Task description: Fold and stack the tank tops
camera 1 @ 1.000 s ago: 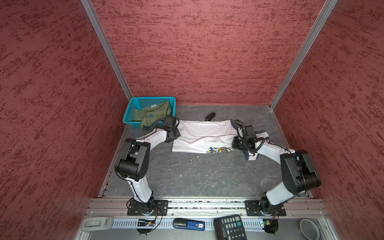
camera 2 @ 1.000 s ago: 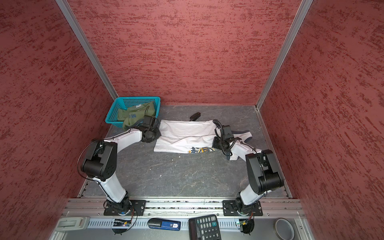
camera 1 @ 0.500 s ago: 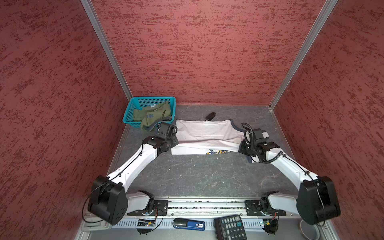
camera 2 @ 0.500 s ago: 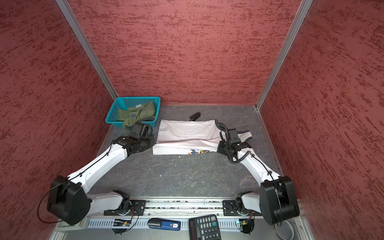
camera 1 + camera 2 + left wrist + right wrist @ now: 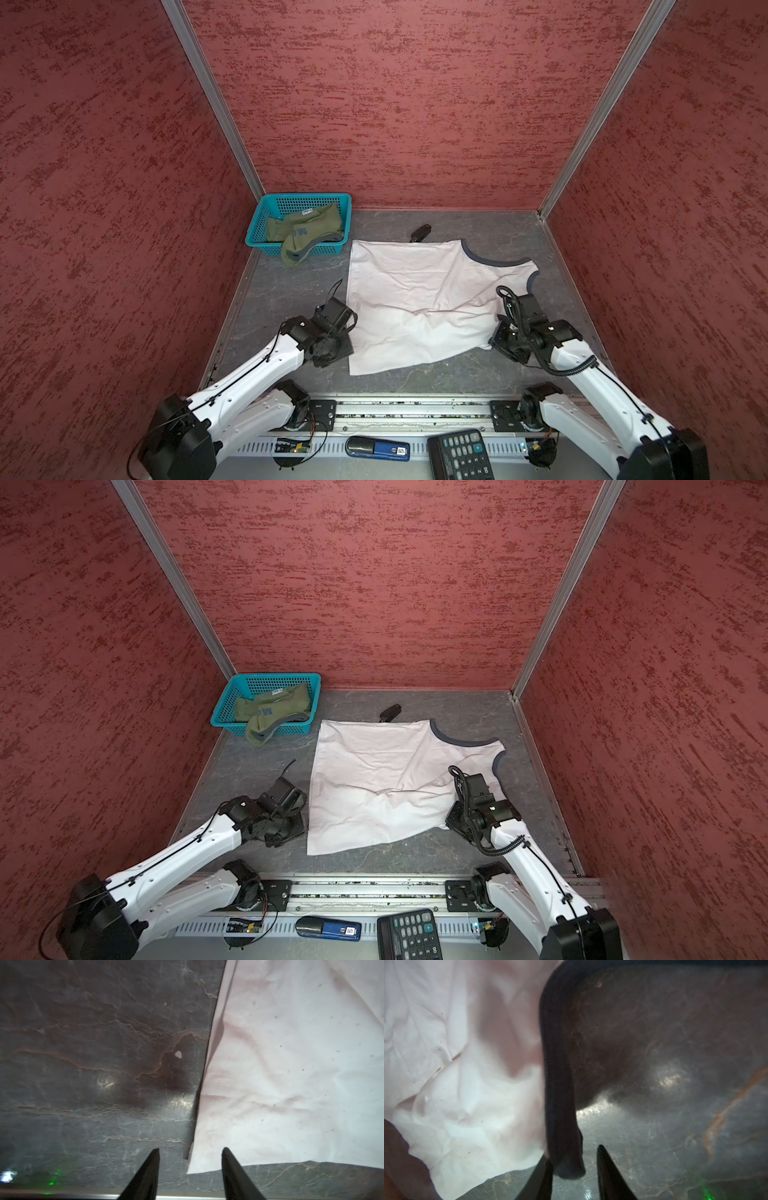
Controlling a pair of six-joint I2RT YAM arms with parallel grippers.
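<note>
Grey marbled table (image 5: 291,282), red stucco walls (image 5: 395,104). White tank top (image 5: 415,299) lies spread out. Left gripper (image 5: 190,1150) and right gripper (image 5: 572,1151) both gape.

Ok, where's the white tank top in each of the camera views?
Top view: white tank top spread on the grey tabletop, centre.
Top view: same, centre.
Left wrist: its hem edge and one corner, close up.
Right wrist: wrinkled cloth with a strap end, close up.
Shared landmark: dark trim, in both top views and right wrist; left wrist lacks it.
</note>
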